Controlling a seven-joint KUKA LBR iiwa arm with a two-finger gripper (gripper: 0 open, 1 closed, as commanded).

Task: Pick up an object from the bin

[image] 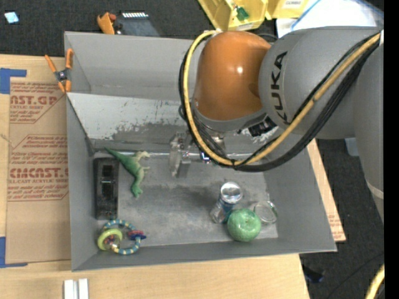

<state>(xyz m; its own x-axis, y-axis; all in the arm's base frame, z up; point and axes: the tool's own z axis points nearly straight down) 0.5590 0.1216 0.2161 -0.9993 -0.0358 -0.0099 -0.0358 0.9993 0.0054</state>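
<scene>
While arm reaches in from right, gripper (179,161) hangs low over bare floor of grey bin (124,61), near back wall, about mid-width. Pincer released or clenched: cannot tell. Nearest thing: green toy dinosaur (133,167), just left of gripper, apart from it. Black oblong block (105,189) along left wall. Coloured ring toy (117,238) in front left corner. Blue can (229,197), green apple (243,225), clear cup (268,212) clustered front right.

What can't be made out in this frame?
1. Camera view: the right rear part of the bin is hidden under the arm's orange cover.
2. The clear item beside the green apple is too faint to identify.
3. The black box by the left wall is too dark to identify.
</scene>
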